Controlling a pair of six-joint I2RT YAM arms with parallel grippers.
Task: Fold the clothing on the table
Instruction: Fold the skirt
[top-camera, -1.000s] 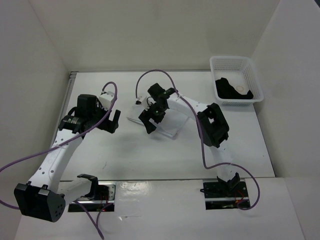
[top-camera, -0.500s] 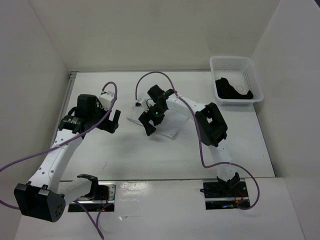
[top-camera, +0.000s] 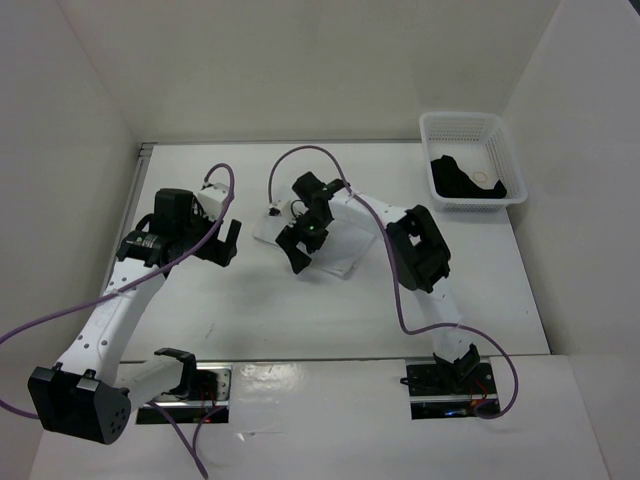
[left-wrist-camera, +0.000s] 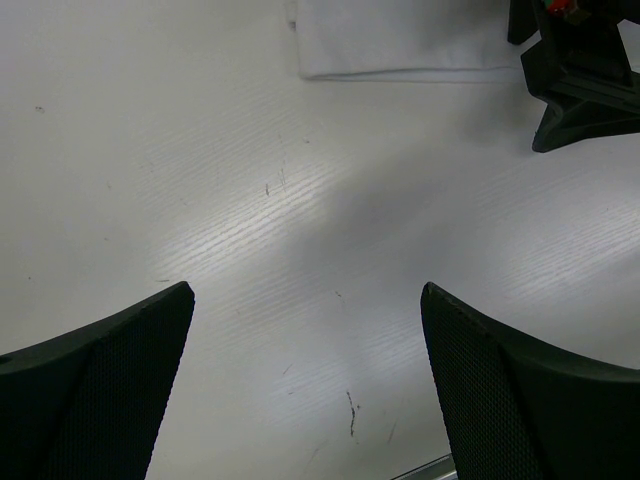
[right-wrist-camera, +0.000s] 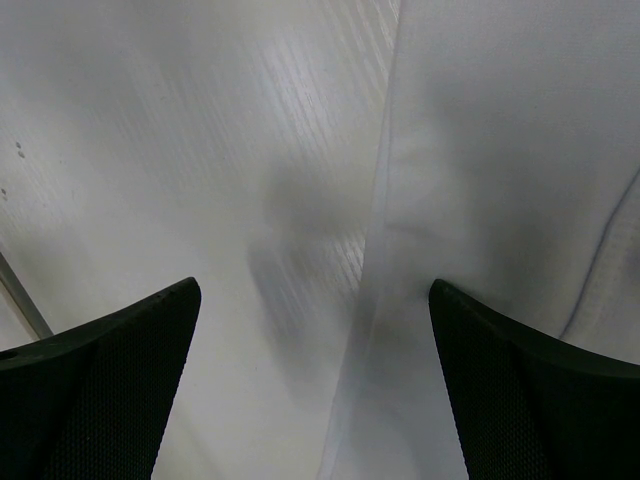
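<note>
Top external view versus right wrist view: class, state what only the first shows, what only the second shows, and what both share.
Only the top external view shows the lattice basket holding a black garment, the left gripper and the purple cables. Only the right wrist view shows the clothing close up, with its edge lying on the table. Both show the white clothing, the table and the open right gripper above that edge.
</note>
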